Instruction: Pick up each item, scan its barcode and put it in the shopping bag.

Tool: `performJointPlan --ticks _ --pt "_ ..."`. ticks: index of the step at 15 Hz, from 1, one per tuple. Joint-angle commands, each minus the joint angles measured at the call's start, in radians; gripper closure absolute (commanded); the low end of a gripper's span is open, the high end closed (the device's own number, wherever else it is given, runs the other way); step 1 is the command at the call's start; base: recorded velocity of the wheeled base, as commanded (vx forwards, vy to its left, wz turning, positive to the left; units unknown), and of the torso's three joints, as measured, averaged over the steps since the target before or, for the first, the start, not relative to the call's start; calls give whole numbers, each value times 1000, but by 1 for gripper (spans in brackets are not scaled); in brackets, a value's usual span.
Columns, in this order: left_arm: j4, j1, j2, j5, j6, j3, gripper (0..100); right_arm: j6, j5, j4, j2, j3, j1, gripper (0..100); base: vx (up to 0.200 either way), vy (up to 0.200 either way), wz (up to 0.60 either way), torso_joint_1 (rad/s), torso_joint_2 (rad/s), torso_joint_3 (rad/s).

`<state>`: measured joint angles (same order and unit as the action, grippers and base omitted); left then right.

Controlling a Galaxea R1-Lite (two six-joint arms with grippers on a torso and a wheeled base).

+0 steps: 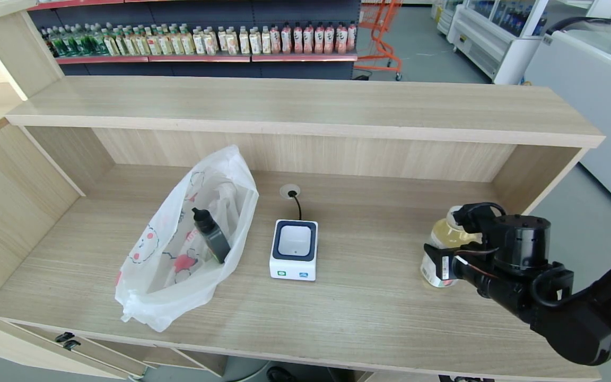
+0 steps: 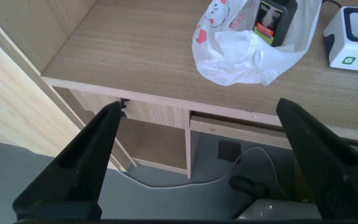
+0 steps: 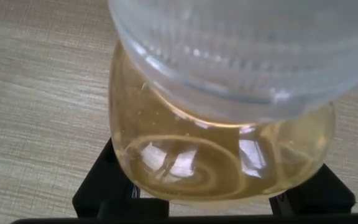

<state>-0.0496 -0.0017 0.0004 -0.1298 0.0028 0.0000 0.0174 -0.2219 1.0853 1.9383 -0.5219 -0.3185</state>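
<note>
A bottle of yellowish drink (image 1: 446, 236) with a clear cap stands on the wooden counter (image 1: 369, 307) at its right end. My right gripper (image 1: 445, 260) is shut on the bottle (image 3: 222, 137), one black finger (image 3: 101, 190) on each side of its body. A white scanner (image 1: 295, 248) sits mid-counter. Left of it lies the translucent shopping bag (image 1: 178, 254) with red prints, mouth open, holding a dark bottle (image 1: 211, 234). My left gripper (image 2: 201, 109) hangs open out in front of the counter, higher than its top, near the bag (image 2: 241, 56), nothing between its fingers.
The scanner's cable runs back to a grommet (image 1: 290, 191). A raised wooden ledge (image 1: 305, 109) and side walls box in the counter. Drawers (image 2: 160, 118) sit under its front edge. Bare counter lies between scanner and drink bottle.
</note>
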Motion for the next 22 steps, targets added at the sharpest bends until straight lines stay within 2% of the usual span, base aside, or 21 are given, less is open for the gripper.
performJointPlan --ticks 1,2,5,7,8,11,15,18,22 --pt "0 0 0 -1 0 0 0 -2 42 -4 -38 -1 3 100 0 0 0 0 0 0" --pt "-1 0 0 -1 0 0 0 -4 84 -5 -64 -6 4 100 0 0 0 0 0 0" --pt "0 0 0 -1 0 0 0 -22 467 -104 -252 -64 21 100 0 0 0 0 0 0" --pt "-1 0 0 -1 0 0 0 -100 628 -199 -348 -98 9 100 0 0 0 0 0 0" --pt "-1 0 0 -1 0 0 0 -174 699 -222 -386 -124 -25 100 0 0 0 0 0 0" --pt "-1 0 0 -1 0 0 0 -376 748 -231 -427 -188 -126 100 0 0 0 0 0 0" --pt "-1 0 0 -1 0 0 0 -564 759 -265 -470 -208 -274 100 0 0 0 0 0 0" --pt "0 0 0 -1 0 0 0 -593 845 -269 -490 -207 -309 100 0 0 0 0 0 0" --pt "0 0 0 -1 0 0 0 -608 944 -346 -526 -208 -313 100 0 0 0 0 0 0"
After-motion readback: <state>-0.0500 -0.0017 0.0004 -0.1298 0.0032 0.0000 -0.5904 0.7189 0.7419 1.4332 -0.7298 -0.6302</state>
